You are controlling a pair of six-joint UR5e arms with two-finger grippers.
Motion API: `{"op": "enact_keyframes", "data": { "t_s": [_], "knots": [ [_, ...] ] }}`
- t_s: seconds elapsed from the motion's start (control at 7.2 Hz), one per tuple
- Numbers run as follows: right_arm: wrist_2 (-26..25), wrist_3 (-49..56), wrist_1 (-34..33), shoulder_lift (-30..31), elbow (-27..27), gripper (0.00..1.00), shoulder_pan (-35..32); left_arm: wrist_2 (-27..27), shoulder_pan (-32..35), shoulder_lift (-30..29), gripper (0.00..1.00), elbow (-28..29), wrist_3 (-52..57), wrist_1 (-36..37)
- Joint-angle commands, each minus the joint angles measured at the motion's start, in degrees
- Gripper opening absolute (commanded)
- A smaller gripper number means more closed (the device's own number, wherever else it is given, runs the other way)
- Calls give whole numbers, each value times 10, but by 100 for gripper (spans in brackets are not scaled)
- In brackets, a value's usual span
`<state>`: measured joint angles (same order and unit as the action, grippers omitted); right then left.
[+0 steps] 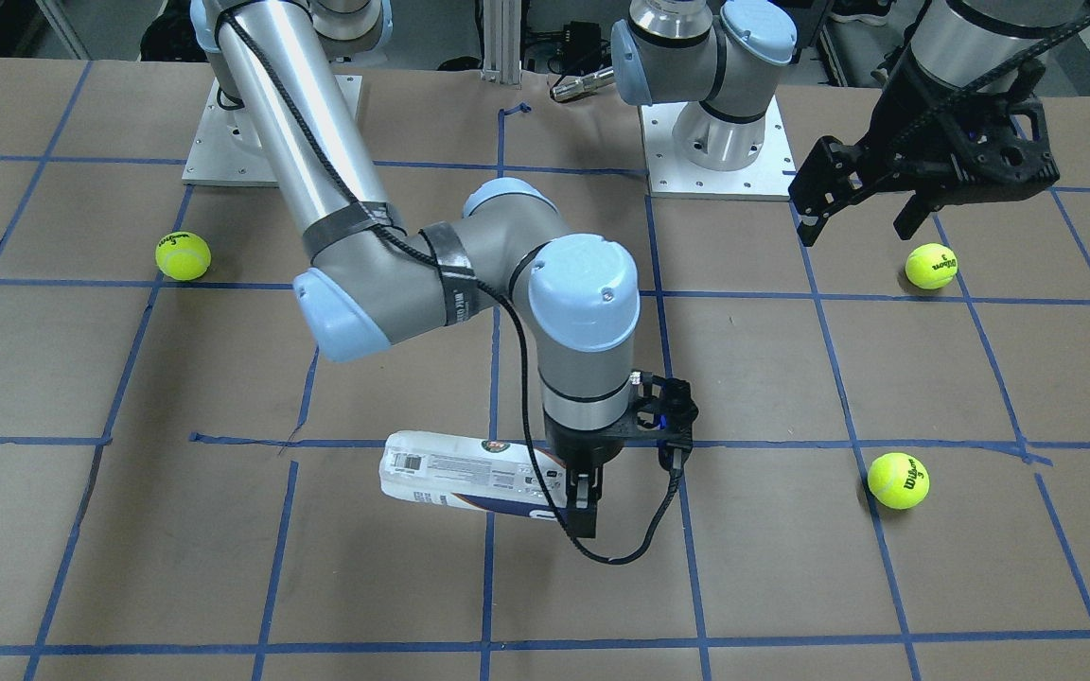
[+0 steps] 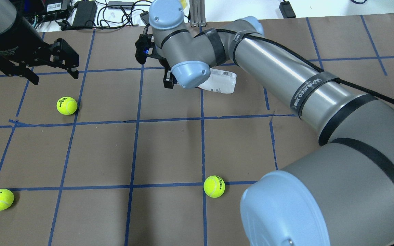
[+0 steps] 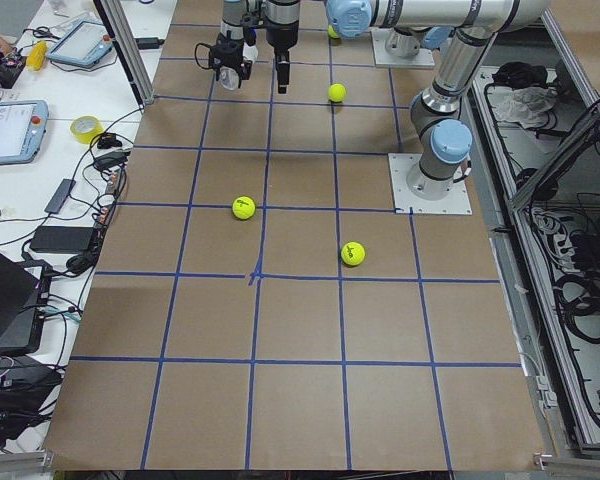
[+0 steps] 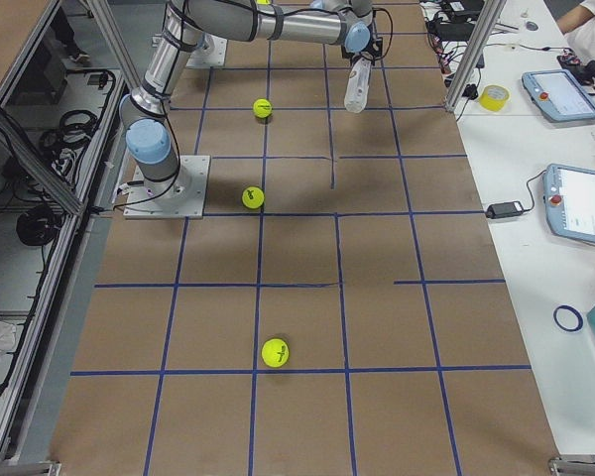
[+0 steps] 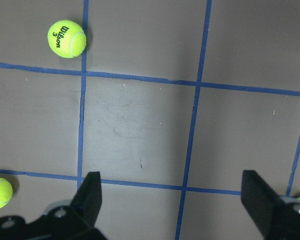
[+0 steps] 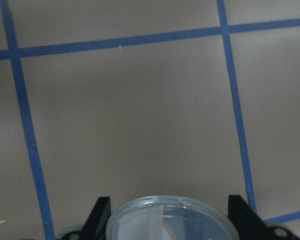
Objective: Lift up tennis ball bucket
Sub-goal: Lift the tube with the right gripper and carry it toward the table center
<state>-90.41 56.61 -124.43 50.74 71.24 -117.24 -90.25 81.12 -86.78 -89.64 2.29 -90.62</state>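
While raising the tennis ball bucket (image 1: 465,480), squeeze hard with the right gripper (image 1: 583,506), clamped on one end of it, over the middle of the table (image 1: 791,567). Lift slow and straight, since held by one end and likely to tip or slip. Leave the left gripper (image 1: 859,225) alone: spread wide, empty, up high near a tennis ball (image 1: 931,266). Fully off the table now. Grabbed end hidden behind the right arm (image 2: 190,54) from overhead; only a clear rim (image 6: 165,201) seen from the wrist.
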Motion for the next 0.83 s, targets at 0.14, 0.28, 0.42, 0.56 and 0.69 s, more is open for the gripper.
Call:
{"op": "enact_keyframes", "data": {
  "t_s": [0.14, 0.28, 0.42, 0.56, 0.69],
  "knots": [
    [-5, 41, -62, 1, 38, 30, -29, 0, 0, 0, 100, -1, 0, 0],
    [2, 42, -63, -3, 38, 30, -32, 0, -1, 0, 100, -1, 0, 0],
    [-3, 42, -63, -3, 39, 30, -39, 0, -1, 0, 100, -2, 0, 1],
    [-5, 43, -63, -4, 50, 31, -43, 0, 0, 0, 100, -2, 0, 1],
    [-5, 42, -72, -2, 64, 33, -45, 0, -1, 0, 100, -2, 0, 1]
  ]
}}
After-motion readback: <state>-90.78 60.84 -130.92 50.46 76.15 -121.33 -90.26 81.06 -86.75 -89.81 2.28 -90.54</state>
